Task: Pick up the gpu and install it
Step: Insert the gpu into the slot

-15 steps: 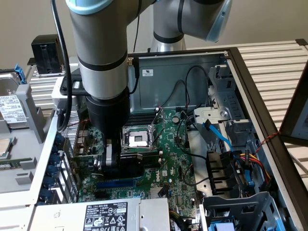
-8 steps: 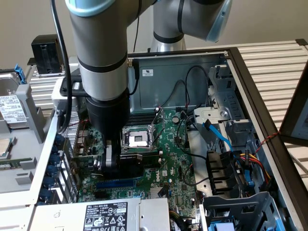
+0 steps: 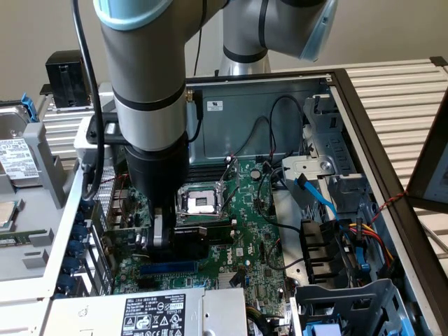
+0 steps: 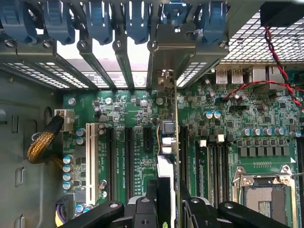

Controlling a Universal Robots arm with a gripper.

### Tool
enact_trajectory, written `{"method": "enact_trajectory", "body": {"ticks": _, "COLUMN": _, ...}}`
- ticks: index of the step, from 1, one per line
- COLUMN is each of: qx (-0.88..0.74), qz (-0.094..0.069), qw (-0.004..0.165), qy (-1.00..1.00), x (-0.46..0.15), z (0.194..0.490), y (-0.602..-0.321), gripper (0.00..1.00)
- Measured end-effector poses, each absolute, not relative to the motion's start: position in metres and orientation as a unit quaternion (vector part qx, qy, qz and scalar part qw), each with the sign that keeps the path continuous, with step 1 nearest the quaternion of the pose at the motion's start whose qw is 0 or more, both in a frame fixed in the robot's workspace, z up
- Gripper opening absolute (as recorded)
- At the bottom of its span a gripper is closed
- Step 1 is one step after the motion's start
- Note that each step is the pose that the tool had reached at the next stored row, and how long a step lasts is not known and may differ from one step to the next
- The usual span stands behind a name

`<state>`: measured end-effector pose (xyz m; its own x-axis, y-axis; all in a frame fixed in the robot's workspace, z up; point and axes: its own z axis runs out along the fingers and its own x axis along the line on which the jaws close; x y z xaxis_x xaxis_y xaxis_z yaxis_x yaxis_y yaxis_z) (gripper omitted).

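Observation:
The gpu (image 3: 190, 243) shows as a black boxy block low over the green motherboard (image 3: 255, 241), just in front of the CPU socket (image 3: 199, 203). My gripper (image 3: 171, 234) reaches straight down and is shut on it. In the wrist view the gpu (image 4: 167, 137) stands on edge, a thin board running from between my fingers (image 4: 142, 211) to its metal bracket (image 4: 172, 52) at the case's rear slot openings. It sits among the black expansion slots (image 4: 127, 152). I cannot tell whether its lower edge is in a slot.
Blue slot latches (image 4: 99, 23) line the rear wall. A white slot (image 4: 89, 156) and a braided cable (image 4: 42, 142) lie beside the card. Red wires (image 4: 280, 80), a drive cage with coloured cables (image 3: 350, 238) and the power supply (image 3: 161, 311) crowd the case.

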<state>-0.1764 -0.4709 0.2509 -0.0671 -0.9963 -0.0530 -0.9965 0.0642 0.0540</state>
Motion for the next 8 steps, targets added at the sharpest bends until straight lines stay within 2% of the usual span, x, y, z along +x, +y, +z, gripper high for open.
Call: {"method": "enact_trajectory", "body": {"ticks": 8, "qx": -0.682, "qz": 0.039, "qw": 0.001, "qy": 0.73, "x": -0.1758, "z": 0.2508, "y": -0.4716, "gripper": 0.27}}
